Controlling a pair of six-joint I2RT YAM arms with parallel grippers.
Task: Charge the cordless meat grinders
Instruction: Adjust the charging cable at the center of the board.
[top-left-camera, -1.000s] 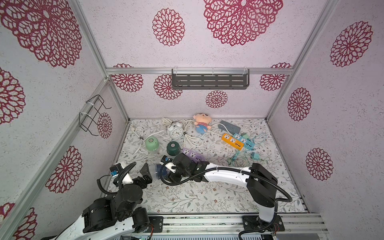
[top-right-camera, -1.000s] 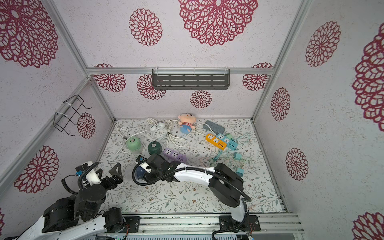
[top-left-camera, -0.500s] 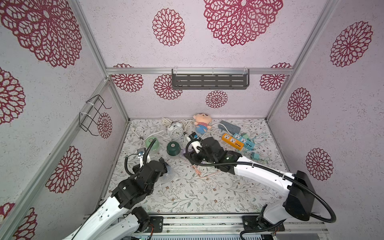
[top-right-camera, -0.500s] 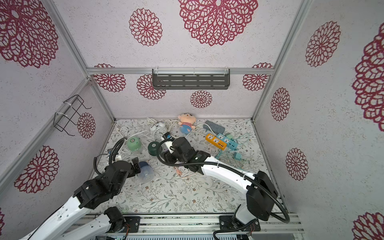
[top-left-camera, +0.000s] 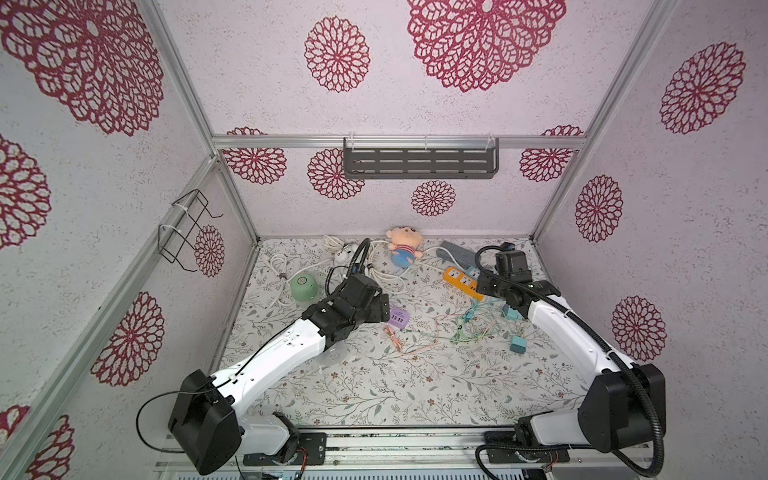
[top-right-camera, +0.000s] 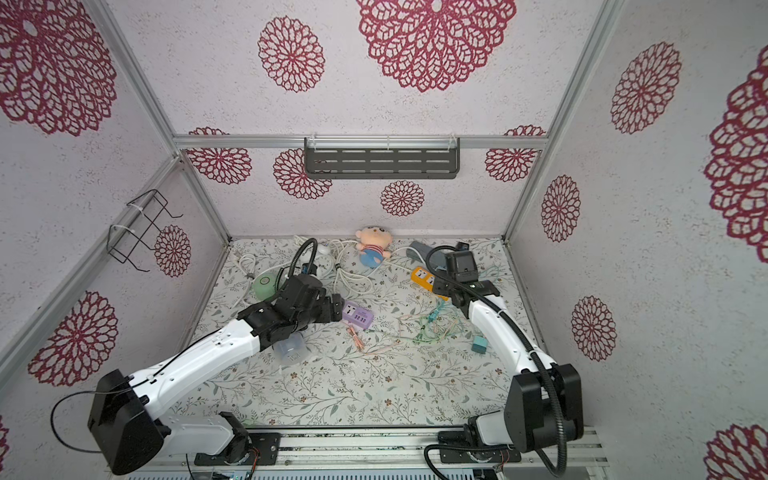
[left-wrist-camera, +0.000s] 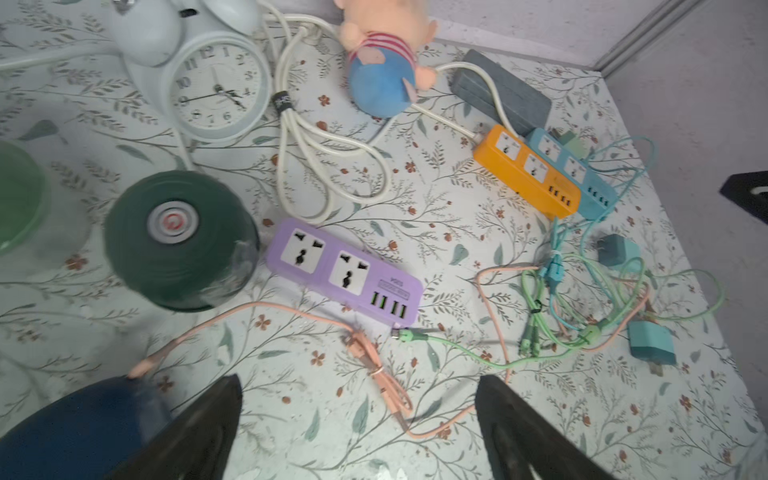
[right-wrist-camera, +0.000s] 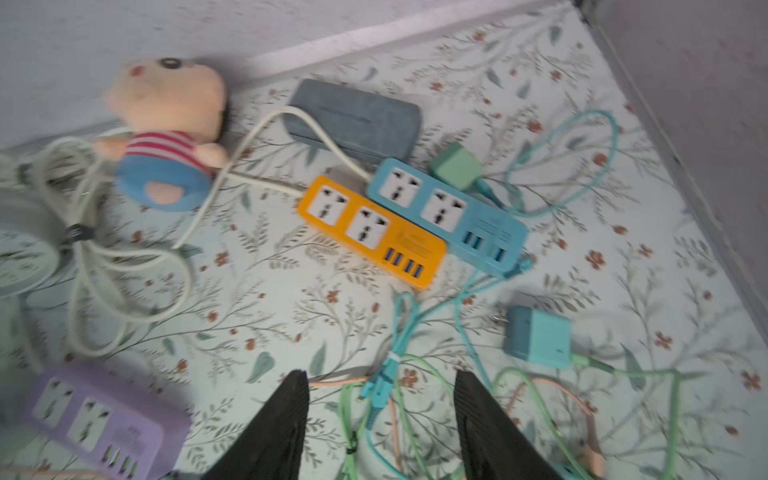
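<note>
Change: left arm (top-left-camera: 286, 349) has reached forward to the purple strip (left-wrist-camera: 345, 274); right arm (top-left-camera: 557, 324) has swung from centre to the cables (left-wrist-camera: 552, 270).
Left gripper (left-wrist-camera: 359, 380): spread wide, empty.
Right gripper (right-wrist-camera: 380, 374): fingers apart, holding nothing.
Hidden: dark grinder (left-wrist-camera: 178, 245) lies under the left arm in both top views; navy grinder (left-wrist-camera: 79, 432) is cut off and blurred.
Pose: light grinder (top-left-camera: 304, 286) back-left, dark grinder beside the purple strip; both upright, buttons up, round.

Navy grinder (left-wrist-camera: 79, 432) & light green grinder (left-wrist-camera: 16, 195) cut off at left wrist view's edge, blurry.

Left gripper (left-wrist-camera: 357, 415) comes out from the base to the purple power strip (left-wrist-camera: 345, 270); right gripper (right-wrist-camera: 380, 415) swings across to the orange strip (right-wrist-camera: 372, 232).
</note>
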